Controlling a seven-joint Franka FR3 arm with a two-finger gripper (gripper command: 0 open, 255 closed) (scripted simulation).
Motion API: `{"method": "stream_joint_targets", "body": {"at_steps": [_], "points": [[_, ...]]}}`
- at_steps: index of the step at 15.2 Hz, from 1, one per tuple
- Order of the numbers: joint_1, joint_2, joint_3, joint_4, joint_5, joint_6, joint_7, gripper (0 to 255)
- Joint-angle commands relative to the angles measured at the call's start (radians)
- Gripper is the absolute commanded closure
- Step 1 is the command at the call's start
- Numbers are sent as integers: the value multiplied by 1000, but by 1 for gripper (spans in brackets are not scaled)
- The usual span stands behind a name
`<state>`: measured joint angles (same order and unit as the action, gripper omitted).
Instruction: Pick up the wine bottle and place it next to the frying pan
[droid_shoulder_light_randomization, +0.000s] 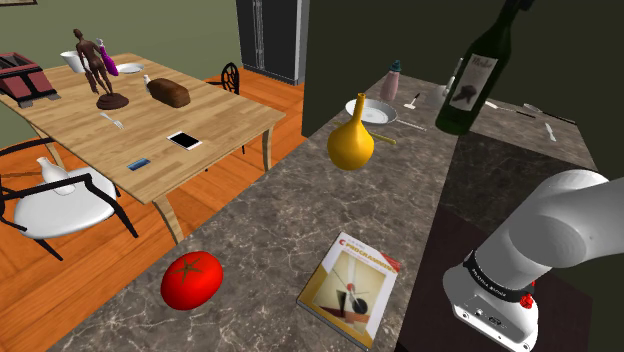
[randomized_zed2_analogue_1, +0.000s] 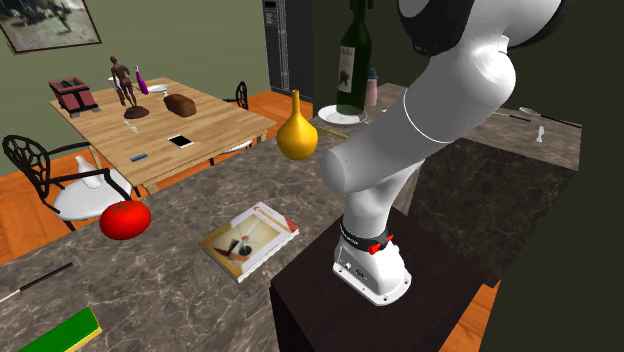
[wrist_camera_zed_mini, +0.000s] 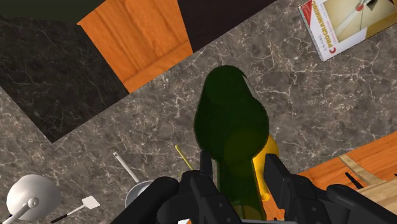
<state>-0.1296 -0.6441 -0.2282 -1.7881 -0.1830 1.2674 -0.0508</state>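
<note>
The dark green wine bottle (droid_shoulder_light_randomization: 472, 78) with a pale label hangs tilted in the air above the far end of the marble counter (droid_shoulder_light_randomization: 260, 230). My gripper (wrist_camera_zed_mini: 238, 170) is shut on its neck, one black finger on either side. In the second exterior view the wine bottle (randomized_zed2_analogue_1: 351, 58) stands high behind the arm's elbow. Under it on the counter lies the pale frying pan (droid_shoulder_light_randomization: 374, 112), also the frying pan (randomized_zed2_analogue_1: 336, 115), beside a yellow gourd-shaped vase (droid_shoulder_light_randomization: 350, 142). Along the gripper, the bottle's body (wrist_camera_zed_mini: 229, 124) hides much of the vase (wrist_camera_zed_mini: 271, 150).
On the counter are a red tomato (droid_shoulder_light_randomization: 191, 279), a book (droid_shoulder_light_randomization: 351, 290), a small pink bottle (droid_shoulder_light_randomization: 391, 82) and scattered cutlery (droid_shoulder_light_randomization: 548, 130). A wooden dining table (droid_shoulder_light_randomization: 215, 120) and a white chair (droid_shoulder_light_randomization: 60, 205) stand across the wood floor. My stand (randomized_zed2_analogue_1: 385, 320) is near.
</note>
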Motion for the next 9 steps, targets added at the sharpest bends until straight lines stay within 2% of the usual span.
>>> {"method": "stream_joint_targets", "body": {"at_steps": [1,9], "points": [[0,26,-42,-19,-13,52,-35,255],[3,173,-206,-16,-26,220,-175,255]]}}
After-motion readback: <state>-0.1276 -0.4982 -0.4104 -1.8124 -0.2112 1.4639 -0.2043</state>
